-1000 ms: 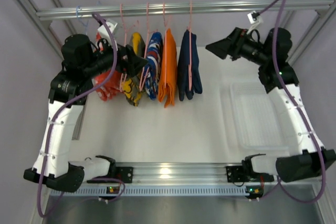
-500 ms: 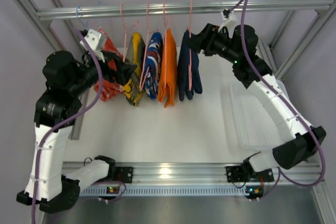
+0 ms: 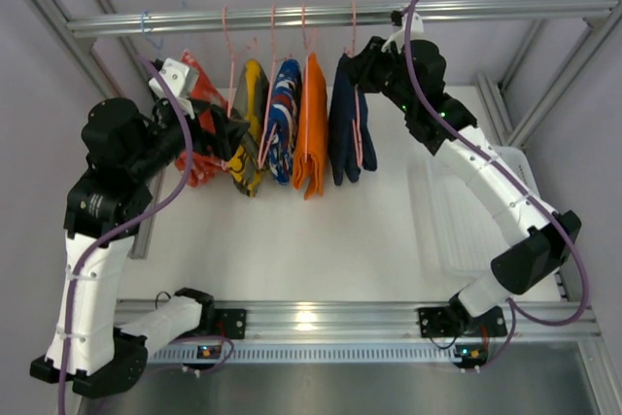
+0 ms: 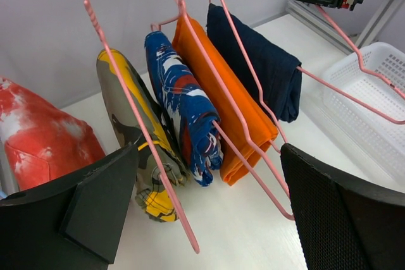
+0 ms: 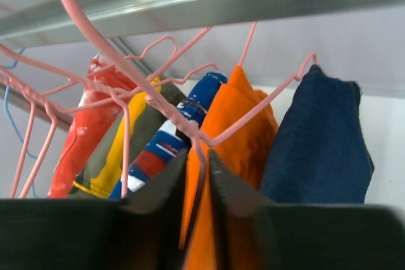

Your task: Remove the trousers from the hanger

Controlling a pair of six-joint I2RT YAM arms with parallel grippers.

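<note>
Right gripper (image 5: 197,188) was nearly closed, pinching the pink wire of the hanger (image 5: 253,115) just beside the trousers (image 5: 316,143), which hung rightmost on the rail (image 3: 505,11). Left gripper (image 3: 231,125) gaped wide, well apart from them.

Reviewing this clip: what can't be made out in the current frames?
- Right pincer grip: right wrist view, blurred close up; unclear whether it clamps the hanger wire.
- Red garment's hanger: top view, left arm covers it; left wrist view, cut off at the edge.
- White basket: left wrist view, cut off at right edge; top view, right arm crosses it.
</note>
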